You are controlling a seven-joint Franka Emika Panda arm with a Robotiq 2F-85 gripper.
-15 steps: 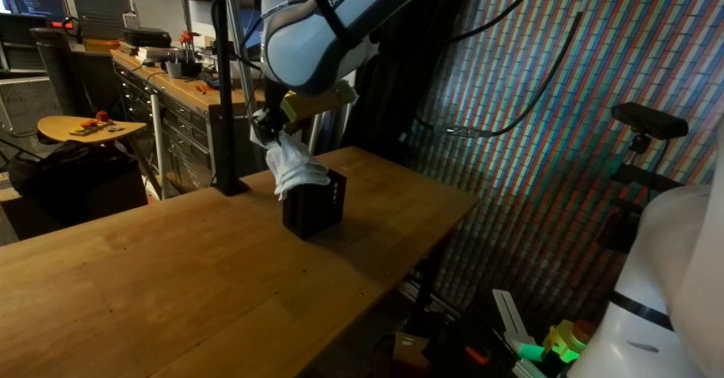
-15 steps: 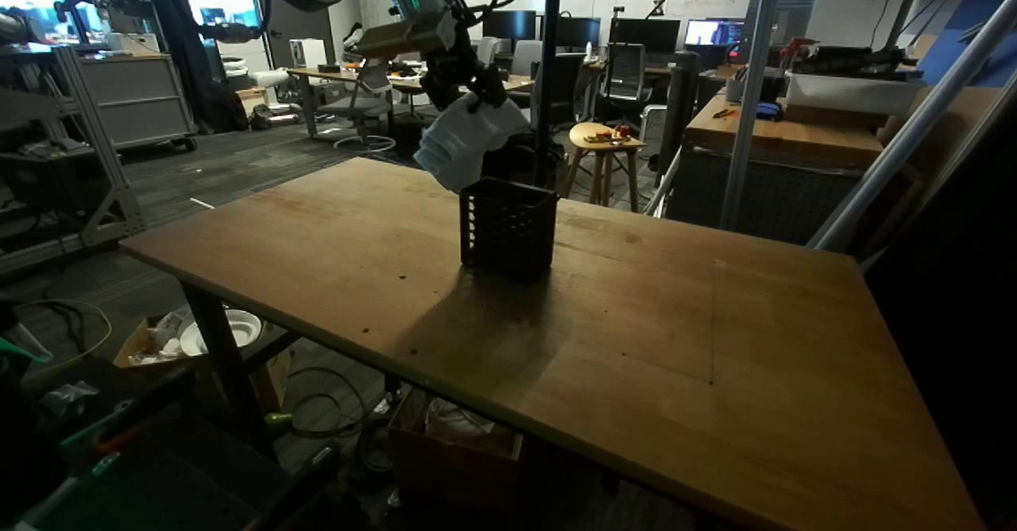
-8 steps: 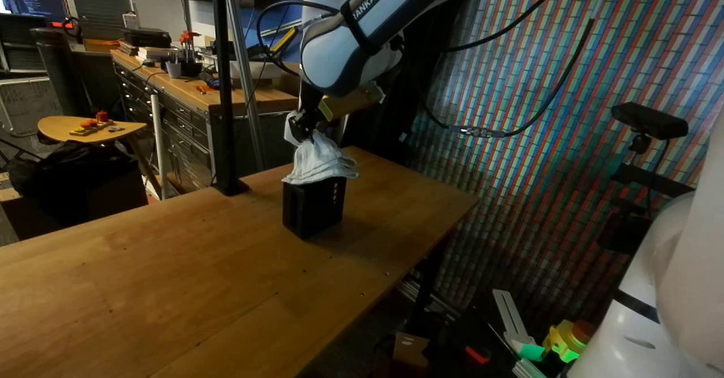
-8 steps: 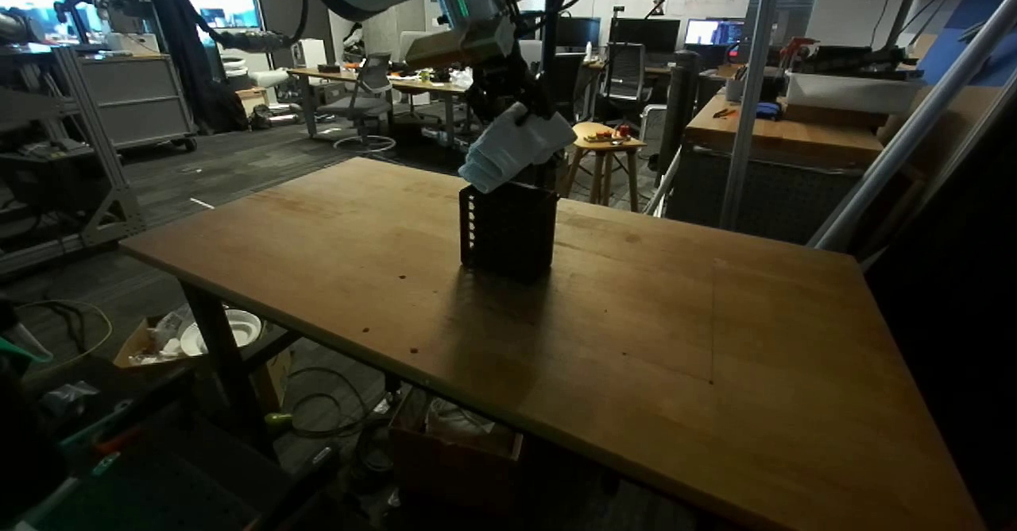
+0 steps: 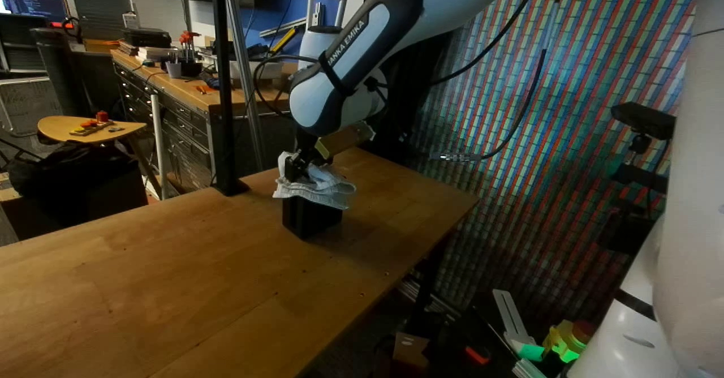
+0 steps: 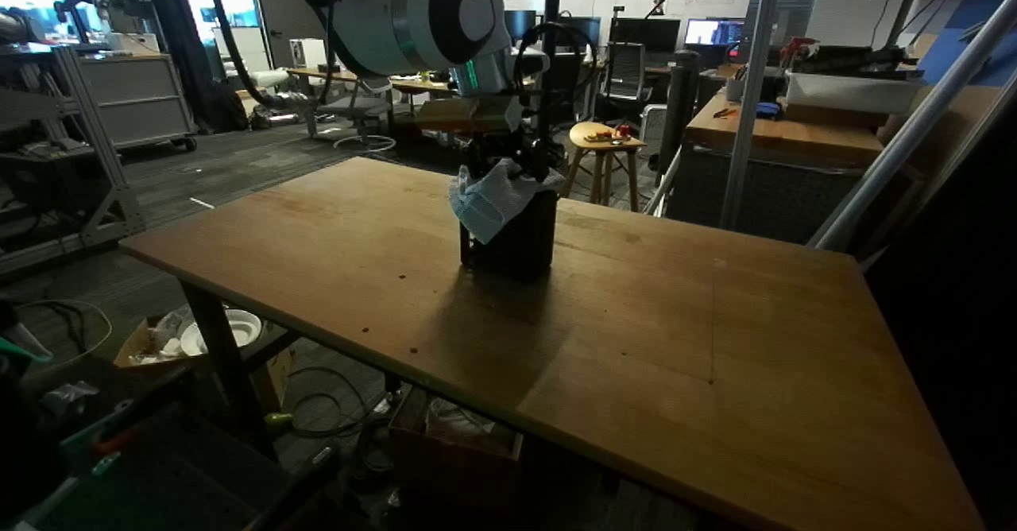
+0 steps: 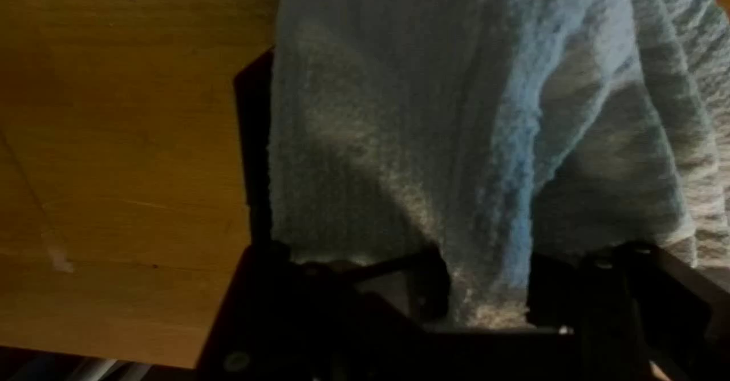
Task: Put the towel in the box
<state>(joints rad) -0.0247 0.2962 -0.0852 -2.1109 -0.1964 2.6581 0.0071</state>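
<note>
Grey towel (image 7: 433, 118) pinched in your gripper (image 7: 490, 295), draped over the box (image 6: 520, 243), in from the edges of the worktop (image 6: 675, 356). Part hangs outside the box in an exterior view; you'd best gather it inward, press down, only then let go.

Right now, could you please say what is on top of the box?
The towel, pinched by the end effector, drapes over the box and past its rim; the covered inside cannot be seen.
</note>
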